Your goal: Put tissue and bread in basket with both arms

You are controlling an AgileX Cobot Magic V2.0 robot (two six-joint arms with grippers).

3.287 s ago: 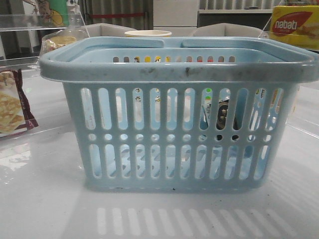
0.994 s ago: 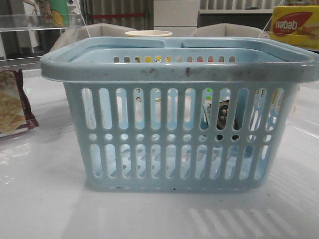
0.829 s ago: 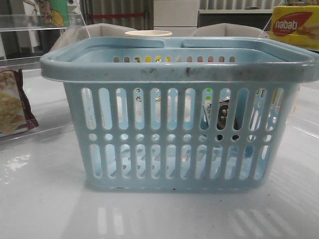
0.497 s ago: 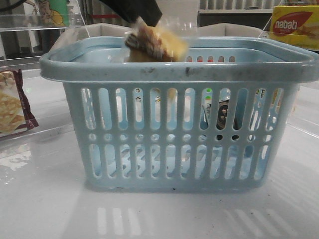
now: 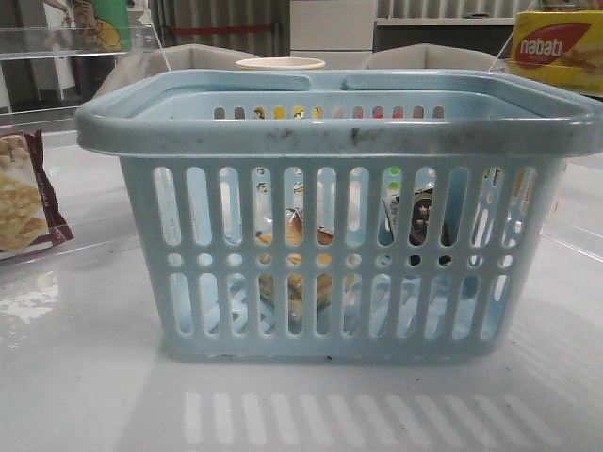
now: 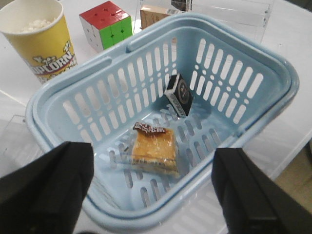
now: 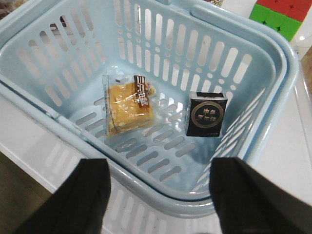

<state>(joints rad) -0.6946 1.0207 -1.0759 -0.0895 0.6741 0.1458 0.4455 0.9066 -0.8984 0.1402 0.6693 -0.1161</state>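
While the front view a moment ago caught the bread in mid-air over the rim, we now record the bread (image 5: 294,268) lying on the floor of the basket (image 5: 330,137), seen through the near slots. We judge the drop complete.

Nearest the wrist cameras, the left gripper (image 6: 151,195) hangs clear of the basket with its jaws spread wide and nothing between them. The right gripper (image 7: 158,195) is likewise parted wide and empty. Neither touches the basket in these views.

Ahead of them, the bread (image 7: 127,106) rests flat in its clear bag near the middle of the basket floor. The tissue (image 7: 207,114) sits apart from it, leaning against a slotted side wall.

We judge both task items delivered; only withdrawal of the arms appears to remain.

Beyond the basket we note a popcorn cup (image 6: 41,36), a colour cube (image 6: 106,23) and, at the far right, a yellow box (image 5: 558,49)
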